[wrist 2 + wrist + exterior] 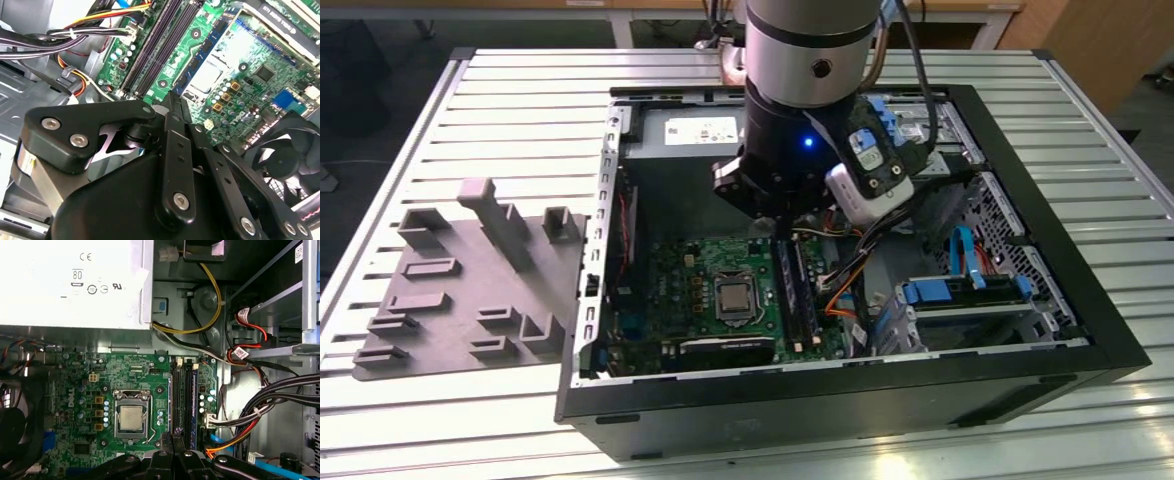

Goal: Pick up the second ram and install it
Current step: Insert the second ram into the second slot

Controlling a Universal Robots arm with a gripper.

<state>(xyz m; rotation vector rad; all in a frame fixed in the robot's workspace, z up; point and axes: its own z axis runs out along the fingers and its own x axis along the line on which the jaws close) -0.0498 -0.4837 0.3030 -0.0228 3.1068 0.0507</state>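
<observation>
In both wrist views the gripper (173, 452) sits closest to the camera. Its 2 black fingers (174, 150) are drawn together to a narrow tip, clenched rather than spread. I cannot tell whether anything thin is pinched between them.

Just beyond that tip lie the memory slots (176, 395), 2 long black channels along one edge of the motherboard (100, 390). The tip lines up with their length, which looks like a deliberate alignment for seating or pressing a stick straight down. A bluish stick (193, 400) stands on edge in the slot farther from the processor socket (131, 417). I judge it to be a seated memory stick, but I cannot say whether it is the second ram.

On the far side of the slots from the socket, bundled cables (260, 410) are pushed toward the case wall, leaving the slots open from above.

In the exterior view the arm (807, 90) reaches down into the open computer case (1067, 330) directly over the slots. Well away from them, outside the case, is the gray fixture (467, 280), with no stick visible on it.
</observation>
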